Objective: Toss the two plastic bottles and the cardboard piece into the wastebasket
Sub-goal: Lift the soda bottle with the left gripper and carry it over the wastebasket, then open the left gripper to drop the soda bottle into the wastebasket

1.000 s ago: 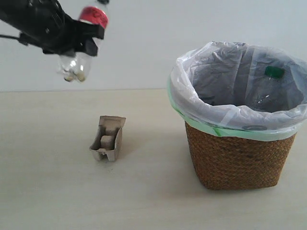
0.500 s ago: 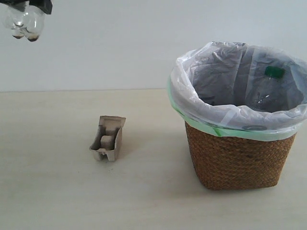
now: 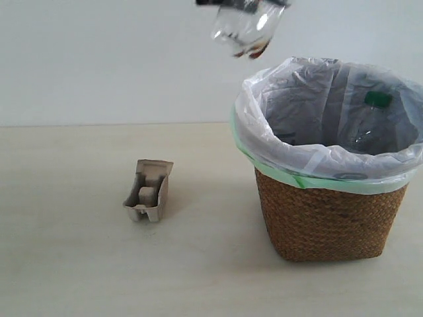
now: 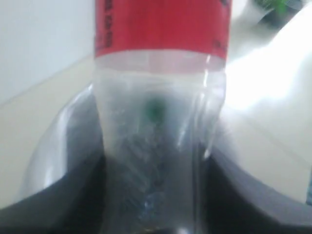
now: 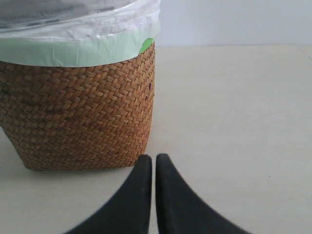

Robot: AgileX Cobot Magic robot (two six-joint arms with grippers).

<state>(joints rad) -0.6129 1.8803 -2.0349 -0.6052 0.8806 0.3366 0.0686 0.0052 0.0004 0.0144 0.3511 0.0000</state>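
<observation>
The clear bottle with the red label hangs at the top edge of the exterior view, just above the near-left rim of the wicker wastebasket. My left gripper is shut on this bottle; its dark fingers flank the clear body. The green-capped bottle lies inside the bag-lined wastebasket. The grey-beige cardboard piece sits on the table, left of the wastebasket. My right gripper is shut and empty, low over the table beside the wastebasket.
The white bag with a green edge folds out over the wastebasket's rim. The beige table stretches round the cardboard piece, with a plain white wall behind.
The left gripper has carried the red-label bottle from the upper left across to the right, and it now hangs over the wastebasket's rim. The cardboard piece and the wastebasket have not moved.
</observation>
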